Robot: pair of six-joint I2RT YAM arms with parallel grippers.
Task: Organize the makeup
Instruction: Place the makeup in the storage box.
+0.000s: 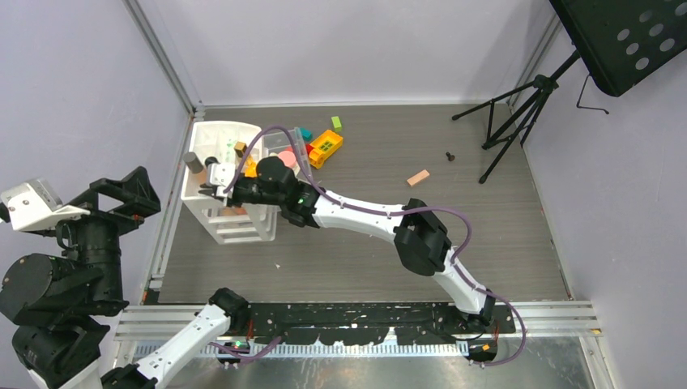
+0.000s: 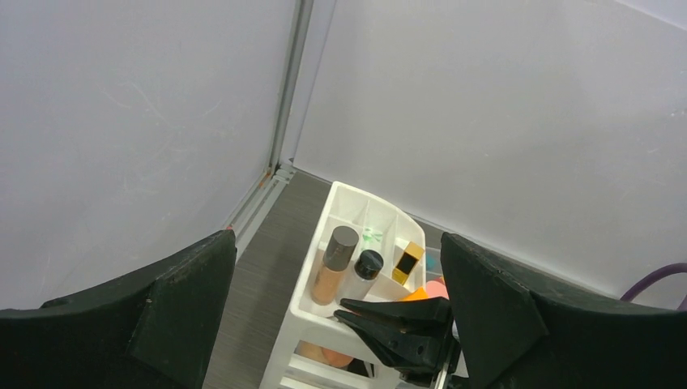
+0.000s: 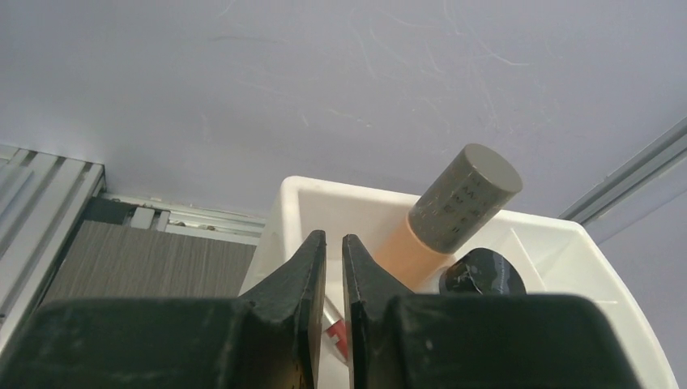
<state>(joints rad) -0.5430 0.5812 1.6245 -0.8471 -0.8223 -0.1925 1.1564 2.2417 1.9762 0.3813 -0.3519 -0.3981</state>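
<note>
A white organizer (image 1: 212, 138) stands at the back left. It holds a beige bottle with a grey cap (image 3: 466, 198), a black-capped bottle (image 3: 482, 274) and a gold-black lipstick (image 2: 409, 262). My right gripper (image 1: 206, 188) reaches over its near-left compartment. Its jaws (image 3: 334, 243) are nearly closed and empty, with a red pencil (image 3: 336, 332) in the organizer beyond them. My left gripper (image 2: 337, 235) is wide open and empty, held high at the left, away from the organizer. A peach tube (image 1: 418, 177) lies on the table to the right.
A yellow-and-red toy brick (image 1: 326, 147), a green block (image 1: 336, 123) and a teal block (image 1: 305, 134) lie to the right of the organizer. A black tripod (image 1: 510, 121) stands at the back right, with a small black piece (image 1: 449, 155) near it. Walls close in on the left and back.
</note>
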